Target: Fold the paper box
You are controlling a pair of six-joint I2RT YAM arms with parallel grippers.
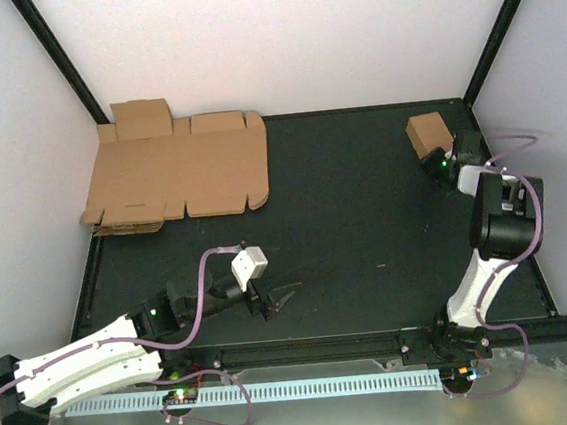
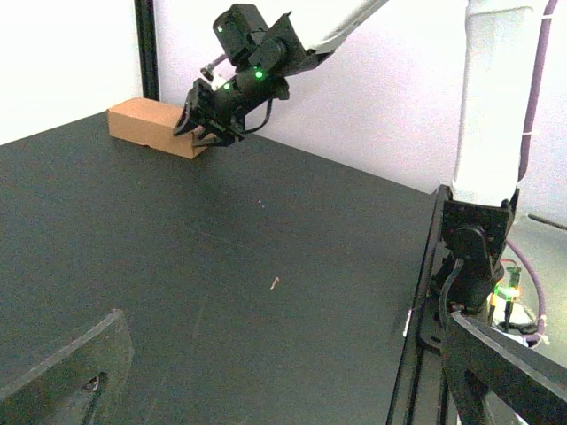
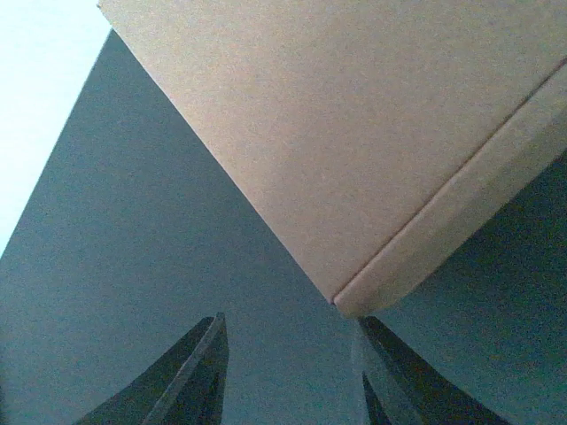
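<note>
The paper box (image 1: 427,135) is a small closed brown cardboard box lying on the black mat at the far right corner. My right gripper (image 1: 444,165) is right at its near side, seen from across the table as a black gripper (image 2: 205,128) against the end of the box (image 2: 146,126). In the right wrist view the box (image 3: 354,115) fills the top. Its near corner sits just beyond the right fingertip (image 3: 376,341). The jaws of that gripper (image 3: 292,323) stand apart with only mat between them. My left gripper (image 1: 284,298) hovers open and empty at the near left.
A stack of larger flat cardboard sheets (image 1: 174,168) lies at the far left of the mat (image 1: 355,226). White walls and black frame posts close in the back and sides. A tiny pale scrap (image 2: 275,283) lies on the mat ahead of the left gripper.
</note>
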